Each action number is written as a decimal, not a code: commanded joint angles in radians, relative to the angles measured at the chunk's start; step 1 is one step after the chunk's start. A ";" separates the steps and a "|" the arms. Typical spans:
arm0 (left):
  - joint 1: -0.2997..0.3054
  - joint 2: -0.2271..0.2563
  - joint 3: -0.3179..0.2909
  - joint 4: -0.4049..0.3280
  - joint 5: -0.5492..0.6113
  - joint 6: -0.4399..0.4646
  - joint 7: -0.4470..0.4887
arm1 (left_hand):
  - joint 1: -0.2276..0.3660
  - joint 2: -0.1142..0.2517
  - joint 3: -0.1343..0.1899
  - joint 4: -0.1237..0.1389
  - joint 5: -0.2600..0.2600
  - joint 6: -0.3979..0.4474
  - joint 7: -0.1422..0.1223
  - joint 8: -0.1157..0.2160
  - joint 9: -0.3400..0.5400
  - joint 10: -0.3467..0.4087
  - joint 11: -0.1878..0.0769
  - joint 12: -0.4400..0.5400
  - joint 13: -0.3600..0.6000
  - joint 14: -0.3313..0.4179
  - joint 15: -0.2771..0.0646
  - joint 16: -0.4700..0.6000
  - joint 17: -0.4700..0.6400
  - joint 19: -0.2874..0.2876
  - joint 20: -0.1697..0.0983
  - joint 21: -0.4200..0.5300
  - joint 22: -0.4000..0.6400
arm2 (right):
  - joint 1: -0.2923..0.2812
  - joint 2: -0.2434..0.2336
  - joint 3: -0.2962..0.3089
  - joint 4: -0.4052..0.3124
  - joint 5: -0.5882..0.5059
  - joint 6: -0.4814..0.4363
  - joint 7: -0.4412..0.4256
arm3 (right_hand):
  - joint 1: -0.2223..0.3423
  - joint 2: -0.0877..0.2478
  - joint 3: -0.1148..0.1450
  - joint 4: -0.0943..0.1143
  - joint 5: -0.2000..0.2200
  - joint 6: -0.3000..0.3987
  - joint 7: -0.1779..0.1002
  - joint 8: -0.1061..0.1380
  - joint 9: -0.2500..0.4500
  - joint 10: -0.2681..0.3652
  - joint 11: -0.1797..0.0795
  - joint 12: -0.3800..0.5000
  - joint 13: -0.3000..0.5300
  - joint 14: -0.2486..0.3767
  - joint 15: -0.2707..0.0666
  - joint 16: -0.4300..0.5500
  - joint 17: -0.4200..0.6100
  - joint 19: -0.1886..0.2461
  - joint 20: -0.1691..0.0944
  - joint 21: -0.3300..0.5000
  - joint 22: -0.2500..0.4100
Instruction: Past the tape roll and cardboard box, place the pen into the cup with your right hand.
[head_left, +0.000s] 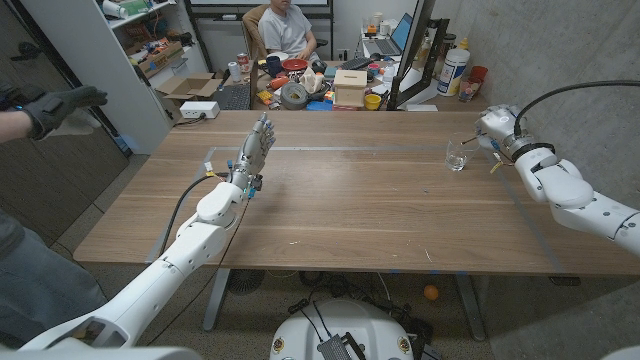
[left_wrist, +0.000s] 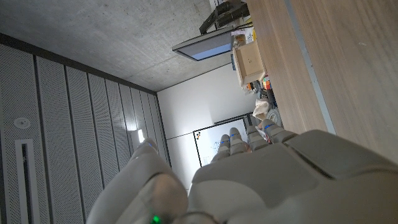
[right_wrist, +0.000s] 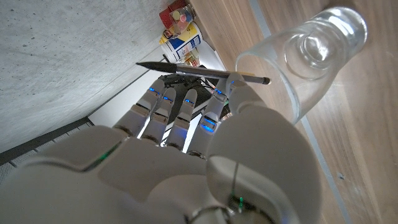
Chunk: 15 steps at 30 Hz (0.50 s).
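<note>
Pen (right_wrist: 202, 73) lies crosswise in right hand (right_wrist: 205, 149), pinched at fingertips, blunt end reaching over rim of glass cup (right_wrist: 311, 53) just beyond fingers; likely set for tipping in. Left hand (head_left: 254, 152) points level, fingers apart, holds nothing.

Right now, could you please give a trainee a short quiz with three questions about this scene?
1. True or false: the pen is already inside the cup.
2. Which hand holds the pen? A) left hand B) right hand
3. Fill in: the cup stands on the ____.

Key: 1 false; 2 B; 3 table.
</note>
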 joint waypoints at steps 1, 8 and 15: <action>0.008 -0.003 -0.001 -0.002 -0.005 -0.005 0.002 | 0.007 0.005 -0.001 0.000 -0.001 -0.002 -0.005 0.005 0.004 -0.003 -0.001 0.007 0.005 -0.003 0.000 0.003 0.004 -0.006 0.005 0.004 0.005 | 0.024 -0.021 -0.025 0.010 -0.089 0.038 0.046 | 0.001 0.008 0.008 0.001 0.007 0.008 -0.016 0.004 0.076 0.011 0.002 0.003 0.004 0.010 -0.060 0.004 0.004 -0.001 -0.007 -0.001 0.004; 0.004 -0.009 0.003 0.005 -0.006 -0.007 -0.004 | 0.007 0.006 -0.002 0.000 -0.001 -0.002 -0.005 0.005 0.004 -0.004 -0.001 0.006 0.005 -0.004 0.001 0.003 0.004 -0.006 0.005 0.004 0.005 | 0.041 -0.007 -0.025 0.006 -0.120 0.046 0.060 | 0.002 0.009 0.010 0.000 0.007 -0.005 -0.020 -0.002 0.073 0.010 0.001 0.001 0.004 0.009 -0.058 0.002 0.004 -0.002 -0.008 -0.002 0.004; 0.011 -0.009 0.001 0.001 -0.007 -0.008 0.003 | 0.008 0.006 -0.003 0.000 -0.001 -0.001 -0.006 0.005 0.004 -0.003 0.000 0.007 0.005 -0.003 0.000 0.003 0.004 -0.006 0.006 0.004 0.005 | 0.036 0.005 -0.014 0.001 -0.121 0.036 0.052 | -0.019 -0.008 0.004 0.005 0.004 -0.145 -0.039 -0.081 0.045 -0.011 0.007 -0.009 0.005 -0.005 -0.038 -0.005 0.003 -0.010 -0.001 -0.005 0.004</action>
